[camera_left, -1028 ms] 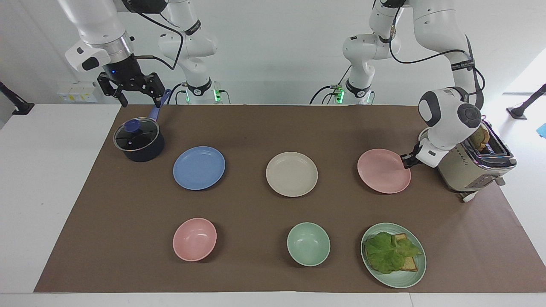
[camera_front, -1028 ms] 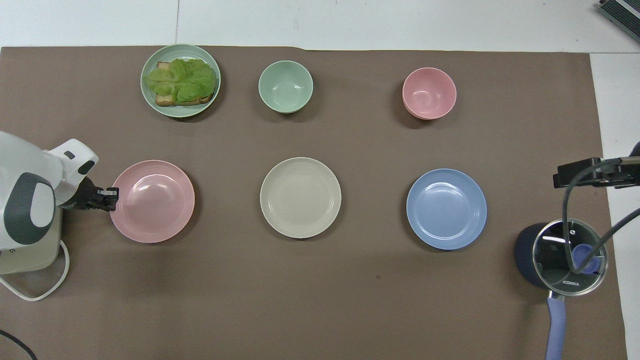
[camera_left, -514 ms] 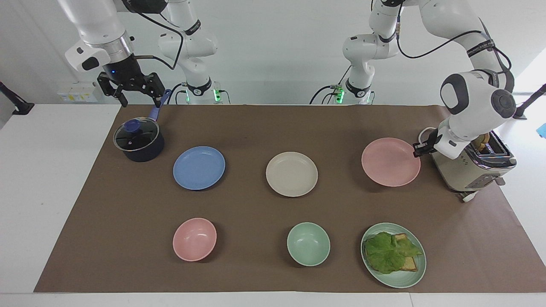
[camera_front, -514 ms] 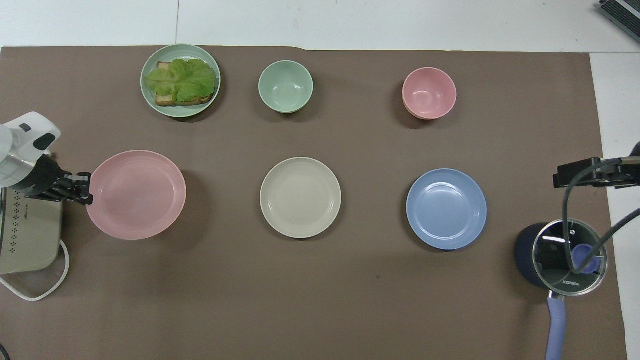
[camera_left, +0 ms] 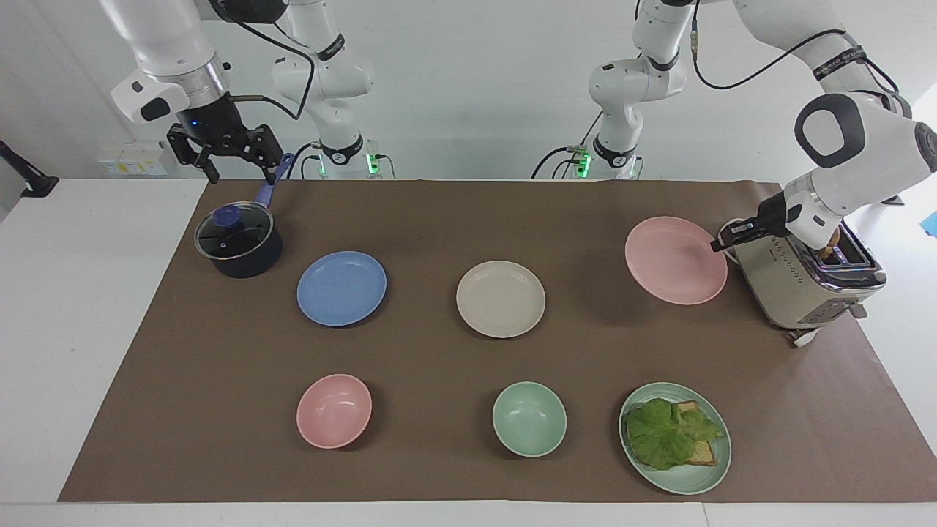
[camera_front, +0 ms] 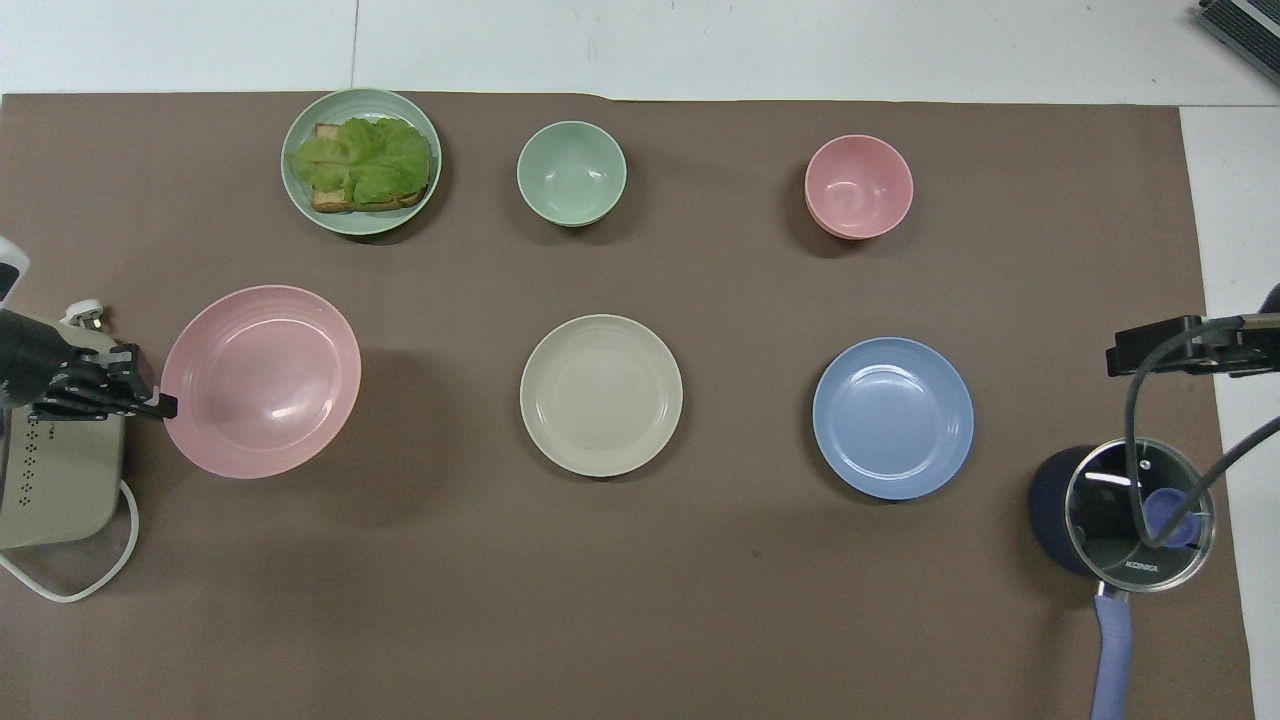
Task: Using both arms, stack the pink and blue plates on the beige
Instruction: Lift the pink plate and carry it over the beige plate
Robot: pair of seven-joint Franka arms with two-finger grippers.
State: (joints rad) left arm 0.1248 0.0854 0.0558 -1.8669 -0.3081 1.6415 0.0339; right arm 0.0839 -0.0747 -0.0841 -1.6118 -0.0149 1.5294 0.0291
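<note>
At the right of the facing view, the left gripper (camera_left: pixel 719 246) pinches the rim of the pink plate (camera_left: pixel 675 259), held tilted above the worktop (camera_left: pixel 439 366) beside the toaster (camera_left: pixel 801 282). The beige plate (camera_left: pixel 501 298) lies mid-frame, the blue plate (camera_left: pixel 341 288) left of it. At upper left the right gripper (camera_left: pixel 238 172) waits over the saucepan (camera_left: pixel 238 240), fingers spread.

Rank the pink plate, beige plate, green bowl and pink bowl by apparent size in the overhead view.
1. pink plate, lifted nearer the camera, so unsure
2. beige plate
3. green bowl and pink bowl look alike
</note>
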